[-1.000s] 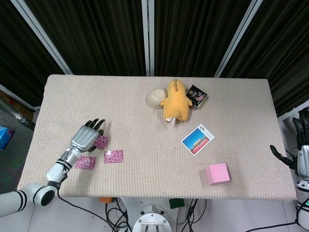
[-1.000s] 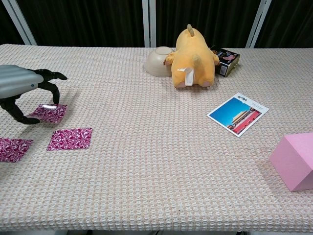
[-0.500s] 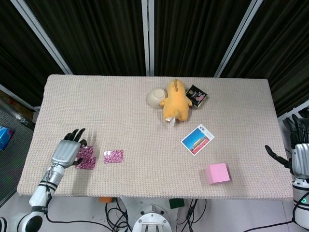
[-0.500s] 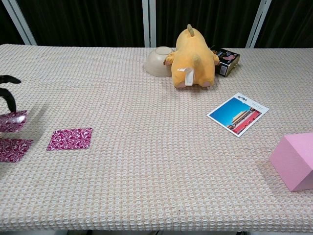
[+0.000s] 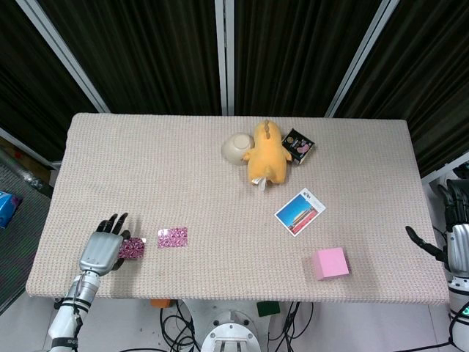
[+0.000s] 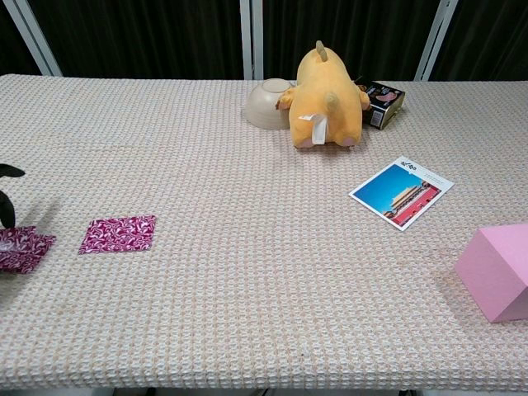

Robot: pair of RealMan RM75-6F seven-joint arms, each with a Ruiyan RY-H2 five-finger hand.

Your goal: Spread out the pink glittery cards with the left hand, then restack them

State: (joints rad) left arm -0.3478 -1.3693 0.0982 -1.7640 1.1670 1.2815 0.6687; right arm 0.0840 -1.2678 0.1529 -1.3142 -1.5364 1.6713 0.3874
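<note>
1. Down at the near-left corner of the worktop [image 5: 220,161], the left hand [image 5: 101,247] lies back-up with its dark fingers [image 5: 111,223] pointing away from the robot and slightly spread.
2. Its right side covers part of a small pile of pink cards [image 5: 132,248]; whether the thumb or a finger pinches the pile or only rests on it cannot be told from either view.
3. In the chest view only two dark fingertips [image 6: 8,172] show at the left edge, just above the same pile, which looks like at least two cards overlapping, the upper one slightly lifted.
4. One single card [image 5: 172,237] lies flat on its own just right of the pile, apart from it and untouched by the hand.
5. The right hand [image 5: 456,242] hangs off the worktop's right edge, well away from the cards, its fingers apart and holding nothing.
6. At the far middle of the worktop a yellow plush [image 5: 267,152] lies with a beige bowl [image 5: 236,147] upside down against its left.
7. A small dark packet [image 5: 298,145] sits at the plush's right.
8. A postcard [image 5: 300,212] lies flat nearer the robot, and a pink block [image 5: 330,263] stands near the front-right edge.
</note>
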